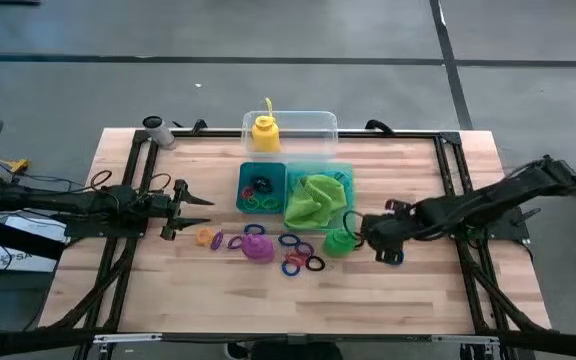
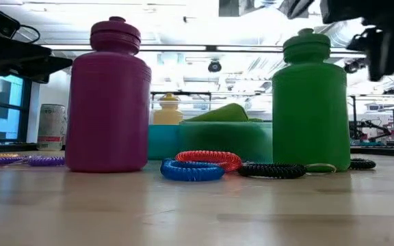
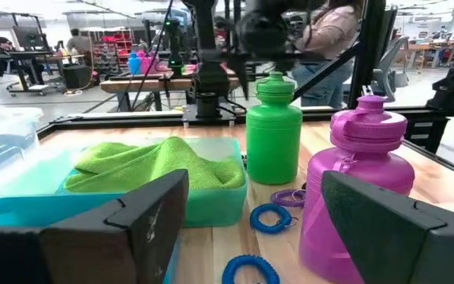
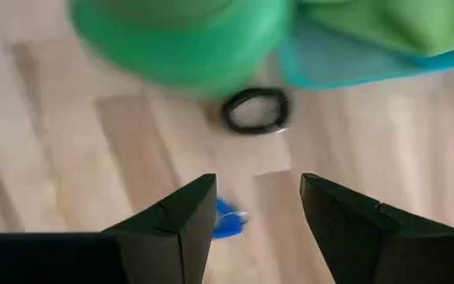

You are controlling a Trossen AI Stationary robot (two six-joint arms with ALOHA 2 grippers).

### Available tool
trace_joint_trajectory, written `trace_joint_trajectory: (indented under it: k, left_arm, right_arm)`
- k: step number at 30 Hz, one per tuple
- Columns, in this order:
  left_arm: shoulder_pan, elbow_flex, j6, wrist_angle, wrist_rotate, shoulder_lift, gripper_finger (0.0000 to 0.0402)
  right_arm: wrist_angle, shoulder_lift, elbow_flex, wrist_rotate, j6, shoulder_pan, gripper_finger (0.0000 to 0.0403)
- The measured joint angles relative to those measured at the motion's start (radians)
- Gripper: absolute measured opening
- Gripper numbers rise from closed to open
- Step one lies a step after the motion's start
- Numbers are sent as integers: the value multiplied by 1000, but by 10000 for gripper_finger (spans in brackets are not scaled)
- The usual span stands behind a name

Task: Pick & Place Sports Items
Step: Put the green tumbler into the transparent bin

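A purple bottle [image 1: 257, 245] and a green bottle [image 1: 339, 241] stand upright on the wooden table in front of the teal two-part tray [image 1: 241, 190]. The tray's right half holds a lime-green cloth [image 1: 313, 200]; its left half holds a few rings [image 1: 259, 190]. Several loose rings [image 1: 300, 262] lie between the bottles. A yellow bottle [image 1: 264, 132] stands in the clear tub [image 1: 318, 125]. My right gripper [image 1: 370, 240] hangs open just right of the green bottle, pointing down over bare wood [image 4: 254, 205]. My left gripper [image 1: 203, 200] waits open, level, at the left.
A black ring [image 4: 254, 110] lies by the green bottle's foot [image 4: 180, 39], and a blue ring [image 4: 228, 219] lies beside one right finger. A can [image 1: 155, 128] sits at the far left corner. Bare wood lies along the table's near edge [image 1: 298, 310].
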Motion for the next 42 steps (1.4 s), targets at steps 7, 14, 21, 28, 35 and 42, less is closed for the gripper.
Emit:
trace_joint_trajectory:
  k: [7,14,21,28,35,42]
  left_arm:
    - [0,0,0,0,0,0,236]
    - [0,0,0,0,0,0,236]
    - [0,0,0,0,0,0,236]
    - [0,0,0,0,0,0,236]
    - [0,0,0,0,0,0,236]
    - [0,0,0,0,0,0,236]
  right_arm:
    - [2,46,-2,-24,7,29,144]
    - [19,50,-115,-117,31,32,144]
    - [85,50,-239,-188,57,32,144]
    - [196,50,-296,-195,62,32,144]
    - [203,50,-301,-195,65,32,144]
    - [203,50,-301,-186,102,29,144]
